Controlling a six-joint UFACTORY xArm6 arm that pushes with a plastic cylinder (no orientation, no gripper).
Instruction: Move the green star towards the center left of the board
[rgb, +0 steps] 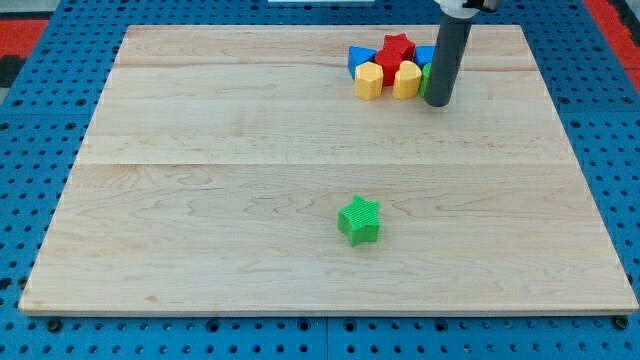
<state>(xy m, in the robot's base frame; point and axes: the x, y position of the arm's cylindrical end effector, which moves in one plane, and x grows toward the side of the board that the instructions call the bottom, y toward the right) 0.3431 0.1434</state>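
Observation:
The green star (359, 220) lies alone on the wooden board (200, 200), a little right of the middle and toward the view's bottom. My tip (438, 103) is at the view's upper right, far above and to the right of the star. It stands right beside a cluster of blocks and hides part of a green block (425, 80) there.
The cluster at the upper right holds a red star (397, 48), a blue block (359, 57) on its left, two yellow blocks (369, 81) (406, 79), and a blue block (424, 54) behind my rod. A blue pegboard (40, 150) surrounds the board.

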